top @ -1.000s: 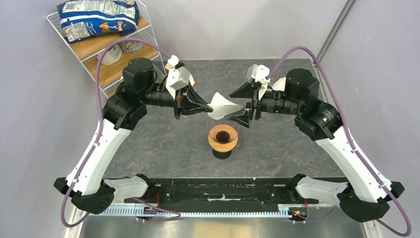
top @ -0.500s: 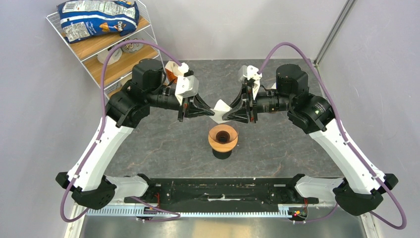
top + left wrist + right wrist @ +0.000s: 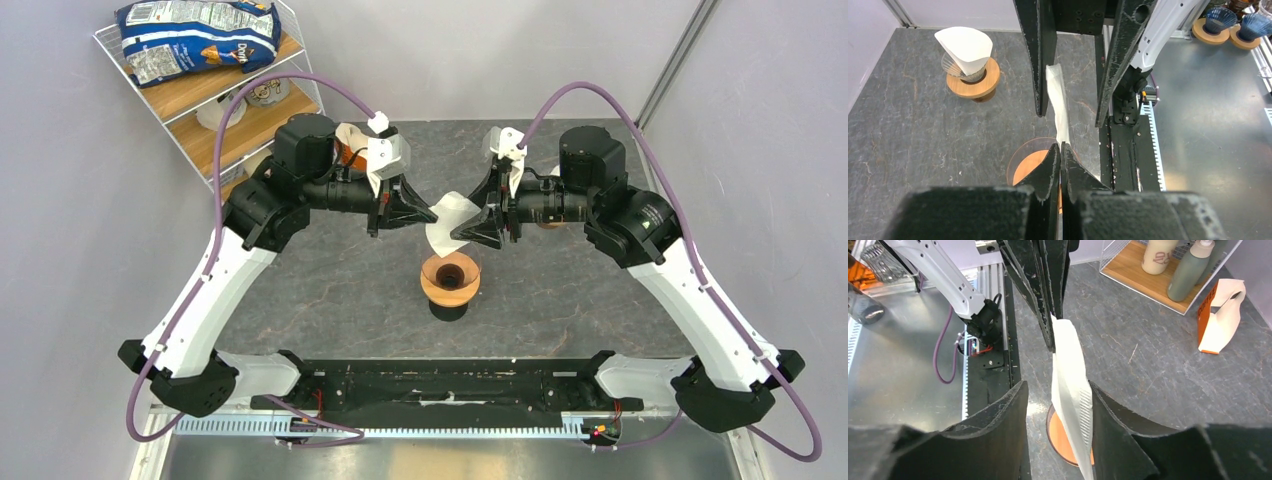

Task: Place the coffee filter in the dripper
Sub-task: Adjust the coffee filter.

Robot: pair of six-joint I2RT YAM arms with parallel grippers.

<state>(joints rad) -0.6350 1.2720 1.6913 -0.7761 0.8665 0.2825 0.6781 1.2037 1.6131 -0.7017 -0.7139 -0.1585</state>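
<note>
Left pincer [image 3: 1060, 147]: pressed together, pinching one edge of the coffee filter [image 3: 1058, 100] at the very tips. Right pincer [image 3: 1058, 387]: spread, straddling the same paper from the opposite side. Brushing it with one of its fingers [image 3: 1118, 430] at most, clear gap at the other, so judged no grip.

Coffee filter: held aloft between the two pincers, edge-on to both wrist cameras, nearly flat, lower corner pointing down toward the dripper [image 3: 432, 287]. Contact with the glass rim: cannot tell. Judged featherlight, limp, easily creased or torn; prone to slipping out of a slack pinch and to lying flat instead of opening into a cone. Best taken at the upper rim, one layer per pincer, clear of the folded seam, for pulling the mouth apart. Poorest taken mid-sheet across both layers.

Dripper: directly below the meeting pincer tips, upright on the table [image 3: 330, 280], glass cone bare inside, wooden collar around it.

Further out: second dripper [image 3: 983, 85], already lined with paper, beyond the right pincer toward the far side. Orange-and-white packet [image 3: 1220, 315], past the left pincer, standing on the table. Wire shelf [image 3: 185, 95], well behind the left pincer and off the table's corner, bearing bottles [image 3: 1193, 270] and, on top, a crisp bag [image 3: 195, 35].
</note>
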